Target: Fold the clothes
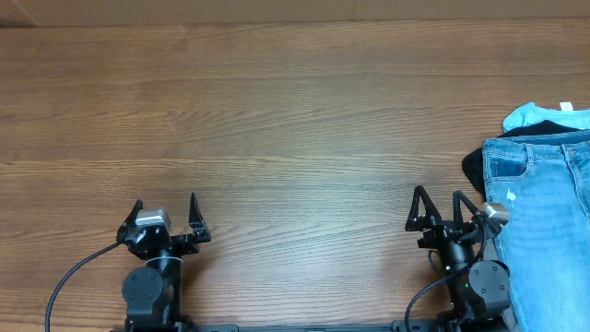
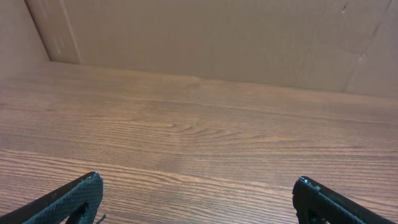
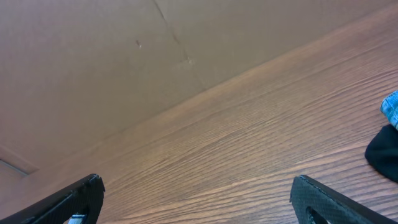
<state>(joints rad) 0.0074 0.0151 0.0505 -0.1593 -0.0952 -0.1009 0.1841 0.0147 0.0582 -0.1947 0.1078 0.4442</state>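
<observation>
Light-blue denim jeans point(image 1: 551, 221) lie at the right edge of the table, on top of a pile. A black garment point(image 1: 473, 168) sticks out at their left side and a pale-blue top point(image 1: 544, 116) shows behind them. In the right wrist view a bit of the pale-blue top and the black garment point(image 3: 384, 152) show at the right edge. My right gripper point(image 1: 439, 195) is open and empty, just left of the pile. My left gripper point(image 1: 166, 202) is open and empty at the front left, far from the clothes. Grey trousers are not in view.
The wooden table point(image 1: 277, 120) stretches wide between and beyond the arms. A brown cardboard wall point(image 2: 217, 37) stands along the far edge. Both arm bases sit at the front edge.
</observation>
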